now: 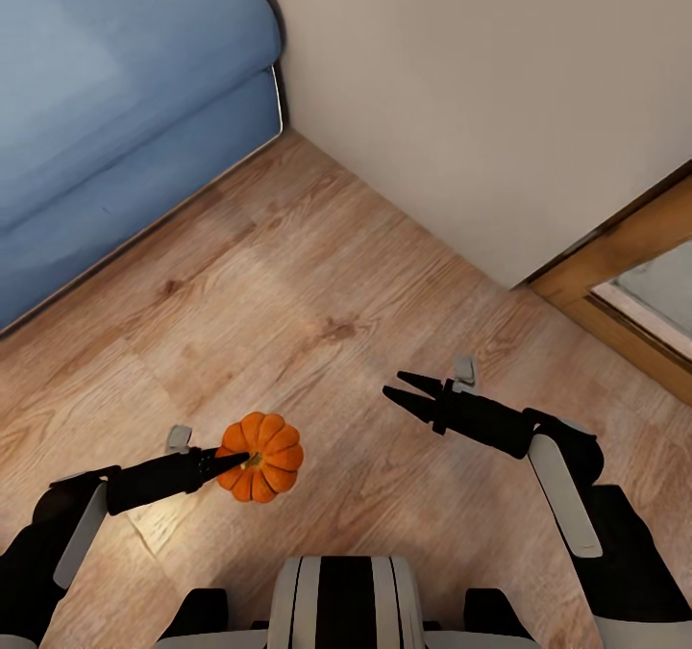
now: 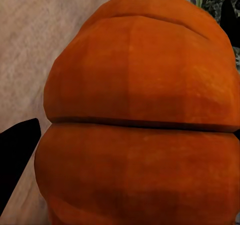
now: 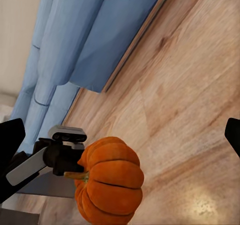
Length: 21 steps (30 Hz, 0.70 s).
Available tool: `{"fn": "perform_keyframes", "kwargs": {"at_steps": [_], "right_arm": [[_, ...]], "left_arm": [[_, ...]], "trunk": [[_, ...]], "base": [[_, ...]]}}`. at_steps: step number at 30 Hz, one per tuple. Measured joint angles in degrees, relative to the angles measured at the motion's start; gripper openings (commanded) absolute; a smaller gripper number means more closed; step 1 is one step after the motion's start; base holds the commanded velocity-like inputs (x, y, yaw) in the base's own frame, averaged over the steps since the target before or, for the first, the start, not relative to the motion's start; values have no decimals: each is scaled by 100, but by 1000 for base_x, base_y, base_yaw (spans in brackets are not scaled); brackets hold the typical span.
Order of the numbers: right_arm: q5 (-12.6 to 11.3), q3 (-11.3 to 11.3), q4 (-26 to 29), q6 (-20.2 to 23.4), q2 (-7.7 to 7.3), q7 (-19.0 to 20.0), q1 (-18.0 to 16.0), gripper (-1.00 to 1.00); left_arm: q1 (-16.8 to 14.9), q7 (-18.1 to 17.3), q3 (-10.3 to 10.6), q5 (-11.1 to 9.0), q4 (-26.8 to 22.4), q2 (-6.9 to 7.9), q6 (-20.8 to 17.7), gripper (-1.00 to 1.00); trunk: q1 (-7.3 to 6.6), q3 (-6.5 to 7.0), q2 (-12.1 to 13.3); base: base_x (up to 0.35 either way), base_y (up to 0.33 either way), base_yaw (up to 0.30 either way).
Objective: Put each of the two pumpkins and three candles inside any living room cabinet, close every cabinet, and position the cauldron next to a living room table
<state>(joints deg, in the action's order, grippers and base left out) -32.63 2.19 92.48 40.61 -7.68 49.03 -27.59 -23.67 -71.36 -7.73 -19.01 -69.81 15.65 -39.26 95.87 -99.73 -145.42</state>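
over the wooden floor, near the corner where a blue sofa met a pale wall, both arms reached forward from the robot's trunk. the left arm stretched low and inward, its forearm nearly level, and the left gripper ended at a pumpkin, its dark fingers closed onto the fruit at the stem end. the pumpkin sat off the floor in that grasp, in front of the robot's chest and to its left of centre. the right arm bent at the elbow and pointed inward and away from the robot, and the right gripper hung in the air with its two pointed fingers spread wide open, holding nothing, well apart from the pumpkin.

the left wrist view looked straight onto the pumpkin's ribbed orange skin from very close, with one black finger at the edge of it; how the fingers met the fruit could not be told from there. the right wrist view gave what the head view lacked: the pumpkin from the side, its short stem turned toward the left gripper, whose dark body pressed right up against that end, and the sofa's rounded blue cushions running along the floor's edge behind. the head view took in a wooden door frame beside the wall.
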Motion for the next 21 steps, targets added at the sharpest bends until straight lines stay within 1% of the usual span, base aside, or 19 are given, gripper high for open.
{"fn": "perform_keyframes", "kwargs": {"at_steps": [7,10,12,13,14,15,16,17,19,21], "right_arm": [[-6,-4,6,1,-3,9,14,100],[-8,-1,7,53,-1,8,16,100],[-2,0,7,180,9,1,16,100],[12,0,7,396,21,-16,13,100],[17,1,7,523,27,-27,12,100],[25,-3,7,833,34,-44,-21,100],[25,-3,9,902,36,-46,-30,100],[28,2,11,971,42,-54,-41,100],[37,15,13,1029,52,-80,-52,100],[39,21,14,1055,57,-102,-56,100]], "left_arm": [[48,0,2,-13,-29,-5,-3,-100],[179,24,-41,-9,-139,-7,-13,-100],[260,88,-233,-15,-214,-18,-34,-100],[361,139,-491,-27,-323,-54,-110,-100],[419,156,-626,-34,-402,-86,-179,-100],[576,171,-840,-76,-700,-139,-409,-100],[635,181,-886,-53,-812,-153,-454,-100],[735,197,-972,-51,-996,-201,-531,-100],[833,234,-1057,-11,-1169,-266,-595,-100],[870,253,-1094,6,-1257,-296,-633,-100]], "trunk": [[0,0,0],[0,0,0],[0,0,0],[0,0,0],[0,0,0],[-1,0,0],[0,0,0],[0,0,0],[0,0,0],[0,0,0]], "base": [[-4,0,0],[0,0,0],[0,0,0],[0,0,0],[0,0,0],[0,0,0],[0,0,0],[0,0,0],[0,0,0],[0,0,0]]}}
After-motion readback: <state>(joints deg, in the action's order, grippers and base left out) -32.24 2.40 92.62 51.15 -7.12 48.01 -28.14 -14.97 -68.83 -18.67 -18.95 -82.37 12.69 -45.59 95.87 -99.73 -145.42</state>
